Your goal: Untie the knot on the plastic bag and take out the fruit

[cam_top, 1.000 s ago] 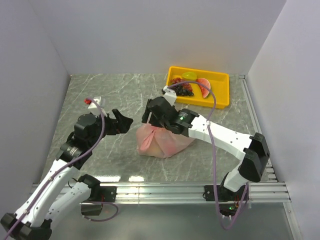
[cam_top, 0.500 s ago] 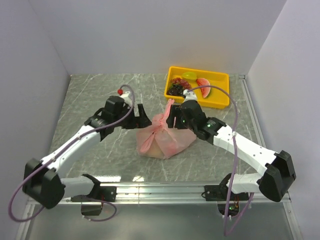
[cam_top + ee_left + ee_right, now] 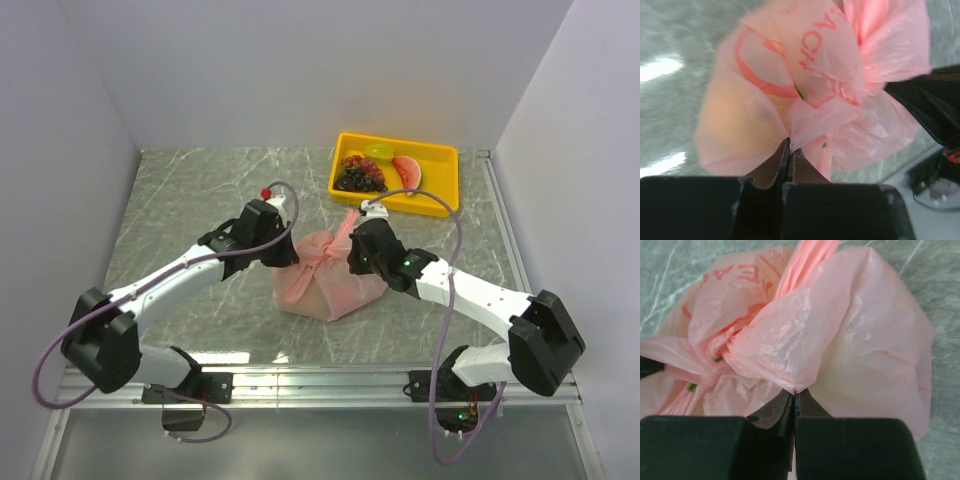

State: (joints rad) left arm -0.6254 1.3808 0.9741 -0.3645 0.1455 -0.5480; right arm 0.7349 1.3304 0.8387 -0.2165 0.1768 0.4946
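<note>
Located mid-tabletop (image 3: 200, 190), near-left of the yellow tray (image 3: 441, 206): plastic bag (image 3: 330, 288), with the knot (image 3: 322, 250) uppermost and still tied. Fruit not yet taken out, hidden under the pink film apart from a green speck at a gap in the right wrist view.

Left jaws: closed to the tips, pinching a fold of bag film just left of the knot. Right jaws: likewise closed, pinching a fold just right of it. Not determinable from either wrist view: handle end or plain bag wall in each pinch.

Judged step: pulling the knot apart.

Recommended:
- Draw the two grips apart slowly, one leftward and one rightward, keeping the bag seated on the tabletop.
- Watch the twisted bunch between the pinches. If tightening rather than loosening, stop, release and re-grip on a loose handle end.
- Avoid sharp tugs, given thin film likely to stretch or tear.
- Keep the mouth facing upward once slack, to prevent spillage.
</note>
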